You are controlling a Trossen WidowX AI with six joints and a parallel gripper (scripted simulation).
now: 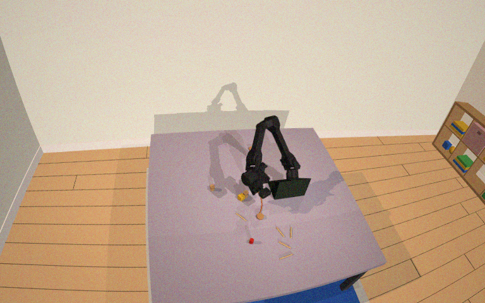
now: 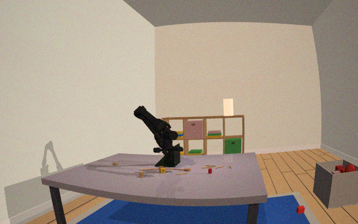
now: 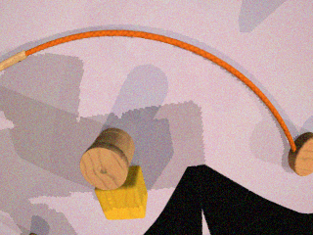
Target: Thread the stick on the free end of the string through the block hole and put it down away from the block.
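Black hand [image 1: 264, 193] [image 2: 156, 150] [image 3: 196, 174] shut, empty | yellow block [image 1: 241, 197] [image 2: 161, 170] [image 3: 124, 202] well inside table [image 1: 189, 264] [image 2: 211, 188] [image 3: 225, 117] edges

Matt yellow block [image 1: 241, 196] [image 2: 161, 170] [image 3: 123, 198], wood-grained round button [image 1: 259, 216] [image 2: 187, 169] [image 3: 303, 159].

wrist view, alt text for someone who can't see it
An orange string arcs across the table from a light wooden stick at upper left to a round wooden button at right. Below the arc, a wooden cylinder and a yellow block sit beside the closed black gripper.
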